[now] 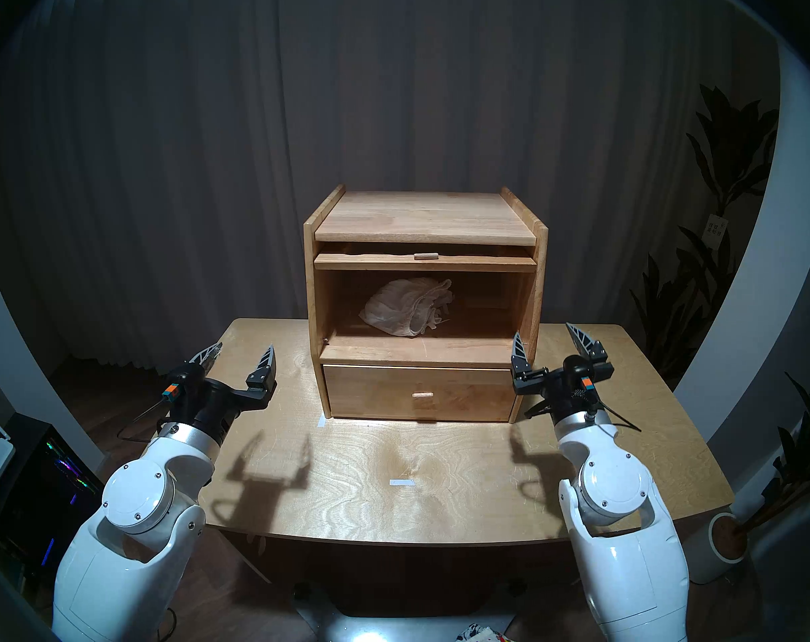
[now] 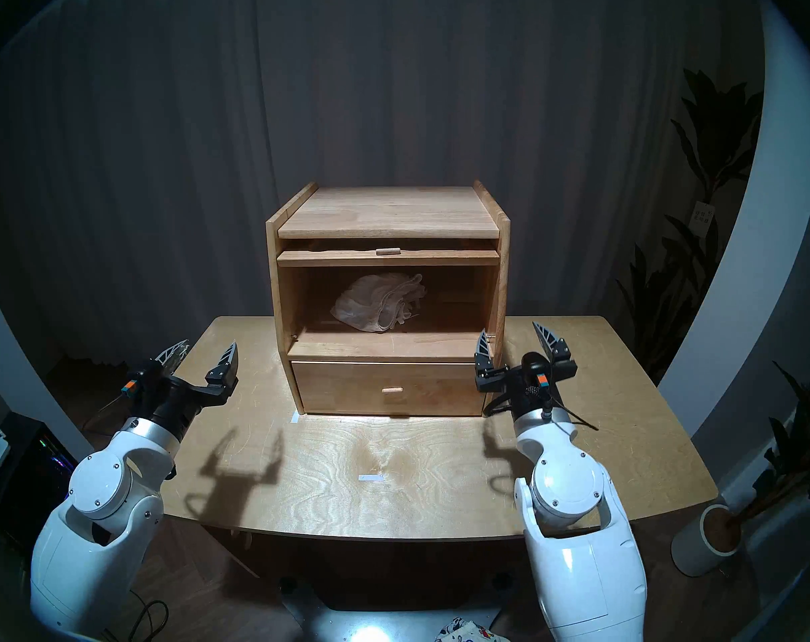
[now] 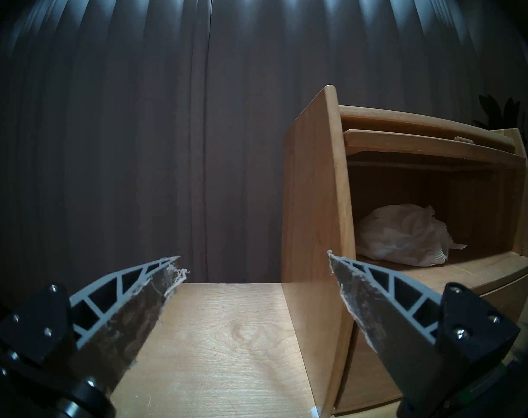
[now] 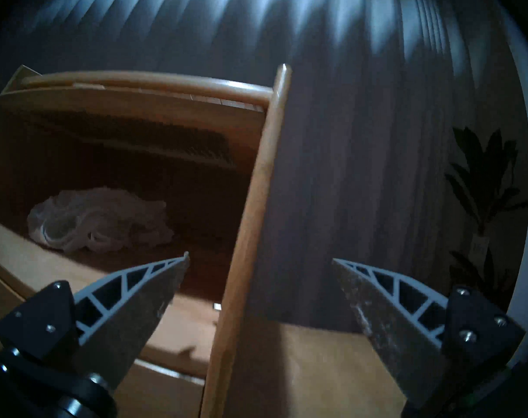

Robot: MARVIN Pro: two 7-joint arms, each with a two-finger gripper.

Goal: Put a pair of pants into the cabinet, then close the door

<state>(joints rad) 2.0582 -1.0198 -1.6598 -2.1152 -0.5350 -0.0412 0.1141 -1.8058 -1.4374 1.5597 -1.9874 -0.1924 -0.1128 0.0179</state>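
We see the cabinet (image 1: 425,303) at the centre of the head views, standing on the wooden surface (image 1: 393,479), boxy and rigid; we judge it heavy enough to stay put under a light pull. Its door (image 1: 425,261) is slid up and back under the top board, so only its front edge and small knob (image 1: 425,256) show in the upper middle of the frame. We judge it a stiff panel that runs in a track, best taken by that knob and drawn out evenly so it does not jam. Its window is hidden from us, and how it travels down we cannot tell.

The pants (image 1: 407,308) lie crumpled inside the upper compartment, centre-left of the opening, soft, light and thin, well behind the front lip.

The left hand (image 1: 239,356) hovers lower left, fingers spread wide, holding nothing. The right hand (image 1: 550,344) hovers lower right, just beside the cabinet's front corner, equally wide and empty.

The right wrist view is blurred, and the compartment's rear is too dark to read.
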